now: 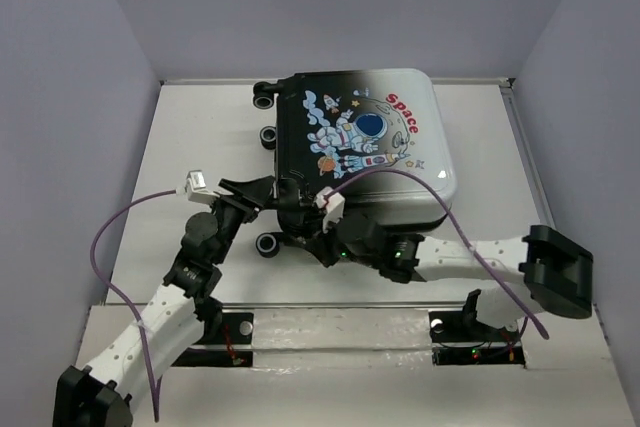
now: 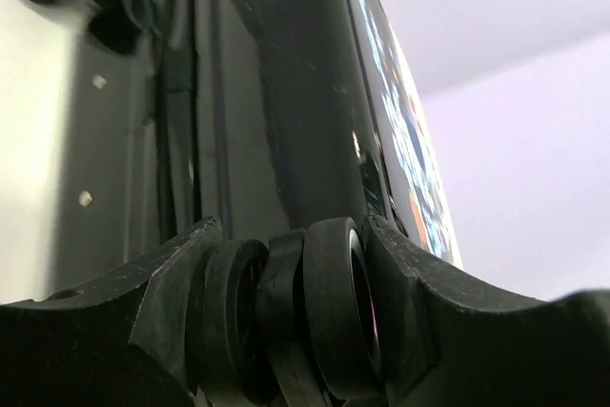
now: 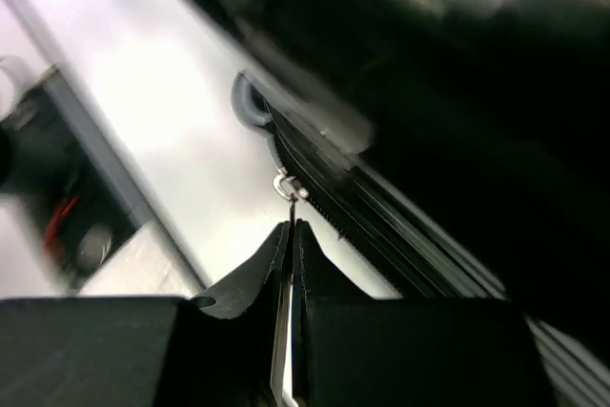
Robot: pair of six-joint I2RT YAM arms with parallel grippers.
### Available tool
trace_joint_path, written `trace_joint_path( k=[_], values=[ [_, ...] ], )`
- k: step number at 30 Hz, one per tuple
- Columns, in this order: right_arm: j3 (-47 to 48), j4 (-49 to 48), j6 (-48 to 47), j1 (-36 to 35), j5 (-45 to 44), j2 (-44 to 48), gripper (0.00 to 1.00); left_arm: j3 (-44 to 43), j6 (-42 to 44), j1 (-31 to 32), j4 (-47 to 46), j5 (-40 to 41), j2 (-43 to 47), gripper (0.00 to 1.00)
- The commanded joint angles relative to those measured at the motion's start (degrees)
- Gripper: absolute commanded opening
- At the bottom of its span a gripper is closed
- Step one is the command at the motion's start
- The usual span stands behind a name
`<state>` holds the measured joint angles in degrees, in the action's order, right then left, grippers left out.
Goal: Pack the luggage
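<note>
My left wrist view cuts off the bottom of the wheel [image 2: 329, 312] pinched in my left gripper [image 2: 291, 235], and most of the suitcase [image 2: 286, 92]. My right wrist view is blurred: I cannot tell whether my right gripper's [image 3: 291, 228] pressed-together tips touch the small metal pull [image 3: 289, 186]. From above, both grippers' tips are lost against the dark shell.

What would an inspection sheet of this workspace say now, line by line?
Surface: white table, the luggage lies on it.
Job's things: luggage flat, printed shell up, looks closed.
Clutter: nothing seen.
Grippers: left gripper closed around a caster wheel; right gripper shut, a zipper pull just ahead of its tips.
Cables: left purple cable loops over the table; right purple cable arcs above the luggage's near corner.
Surroundings: plain pale walls on three sides.
</note>
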<state>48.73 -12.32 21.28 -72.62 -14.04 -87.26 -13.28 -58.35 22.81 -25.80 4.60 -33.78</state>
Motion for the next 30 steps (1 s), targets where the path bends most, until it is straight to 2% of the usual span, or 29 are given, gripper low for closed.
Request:
trace_joint_path(
  k=[1, 3, 8, 11, 12, 14, 17, 20, 21, 25, 30],
  values=[
    [-10.7, -7.9, 6.7, 8.4, 17.0, 12.8, 0.07, 2.0, 13.2, 10.1, 5.6, -0.4, -0.4, 0.06],
    [-13.0, -6.1, 4.5, 13.4, 17.8, 19.0, 0.07, 1.8, 12.0, 17.6, 5.6, 4.4, -0.8, 0.06],
    [-15.2, 0.3, 0.5, 24.6, 22.6, 28.7, 0.07, 2.6, 7.3, 28.8, 3.6, 9.9, -3.0, 0.06],
    [-16.3, 2.7, -1.5, 33.3, 28.1, 30.8, 0.07, 2.4, 5.3, 33.6, -2.2, 11.4, -8.2, 0.06],
    [-16.4, 3.1, -2.0, 37.3, 30.5, 30.7, 0.07, 0.4, 5.6, 37.0, -4.5, 13.0, -12.7, 0.06],
    [-16.1, 3.0, -2.7, 40.6, 34.1, 29.8, 0.07, -2.8, 6.9, 41.6, -6.0, 14.6, -17.5, 0.06],
    [-15.5, 2.8, -2.6, 41.3, 36.5, 28.4, 0.07, -10.9, 9.5, 43.0, -9.9, 14.5, -28.3, 0.06],
    [-17.8, 1.2, 0.2, 41.3, 38.3, 30.1, 0.07, -15.3, 12.4, 42.9, -11.6, 13.3, -32.9, 0.06],
    [-21.1, -0.1, 1.2, 41.3, 38.8, 31.4, 0.07, -18.9, 13.1, 42.8, -11.8, 13.2, -35.2, 0.06],
    [-29.1, -0.2, 5.8, 39.2, 37.5, 39.3, 0.07, -27.0, 16.1, 41.0, -11.9, 9.7, -39.2, 0.06],
    [-32.5, -1.7, 8.1, 38.6, 38.3, 39.7, 0.07, -33.6, 15.9, 39.2, -10.9, 6.2, -41.9, 0.06]
  ],
)
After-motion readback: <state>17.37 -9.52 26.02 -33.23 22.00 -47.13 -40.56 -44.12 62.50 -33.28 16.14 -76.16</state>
